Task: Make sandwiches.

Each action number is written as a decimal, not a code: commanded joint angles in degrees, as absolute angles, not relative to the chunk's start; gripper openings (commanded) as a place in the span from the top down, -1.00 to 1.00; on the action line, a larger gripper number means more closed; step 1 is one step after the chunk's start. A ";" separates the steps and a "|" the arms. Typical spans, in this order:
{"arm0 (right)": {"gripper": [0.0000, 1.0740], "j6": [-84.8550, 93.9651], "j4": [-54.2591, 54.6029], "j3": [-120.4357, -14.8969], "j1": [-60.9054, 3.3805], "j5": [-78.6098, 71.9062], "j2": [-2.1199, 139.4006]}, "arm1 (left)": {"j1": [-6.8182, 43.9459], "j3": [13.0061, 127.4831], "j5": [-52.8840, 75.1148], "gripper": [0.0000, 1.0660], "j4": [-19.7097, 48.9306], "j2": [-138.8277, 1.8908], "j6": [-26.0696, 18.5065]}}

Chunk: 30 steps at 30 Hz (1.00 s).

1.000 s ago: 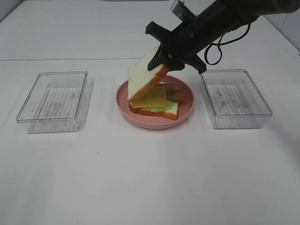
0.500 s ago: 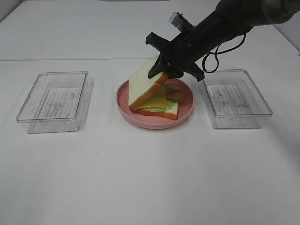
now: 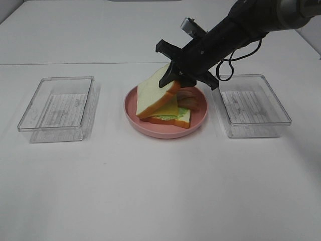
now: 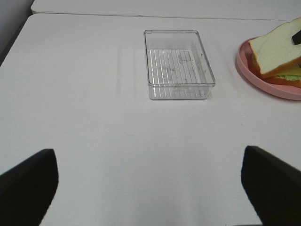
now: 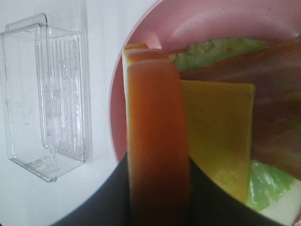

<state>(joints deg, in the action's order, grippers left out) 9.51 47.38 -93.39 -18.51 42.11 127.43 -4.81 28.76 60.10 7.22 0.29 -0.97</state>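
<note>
On the pink plate point(image 3: 150, 128) lies a partial sandwich: a bottom bread slice point(image 3: 181, 122) with green lettuce point(image 3: 170, 117), a yellow cheese slice point(image 3: 172, 106) and brown bacon point(image 3: 189, 102). My right gripper point(image 3: 175, 78) is shut on the crust edge of a top bread slice point(image 3: 155, 93). That slice is tilted, high at the gripper and low on the stack's left side. The right wrist view shows the held crust point(image 5: 157, 141) between the right gripper point(image 5: 160, 197) fingers, above cheese point(image 5: 218, 127), lettuce point(image 5: 211, 49) and bacon point(image 5: 263, 94). My left gripper point(image 4: 148, 151) stands open over bare table, away from the plate point(image 4: 263, 80).
A clear plastic tray point(image 3: 57, 108) sits left of the plate and another tray point(image 3: 253, 105) sits to its right. The left tray point(image 4: 178, 63) also lies ahead of the left gripper. The white tabletop stretches wide in front.
The right gripper has come down with the top bread slice. The slice hung steeply above the cheese and now leans lower, its bottom edge at the stack.
</note>
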 commanded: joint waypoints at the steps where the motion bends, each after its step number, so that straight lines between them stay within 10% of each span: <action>1: 0.21 9.34 45.61 -93.68 -18.22 42.06 127.37 | -4.64 28.59 59.19 -0.88 7.51 1.38 -0.97; 8: -0.77 9.34 45.09 -93.74 -18.22 42.86 127.20 | -4.64 28.59 59.19 -0.88 7.51 1.38 -0.97; 30: -0.80 -3.95 4.18 -93.74 -16.39 49.96 111.10 | -4.64 28.59 59.19 -0.88 7.51 1.38 -0.97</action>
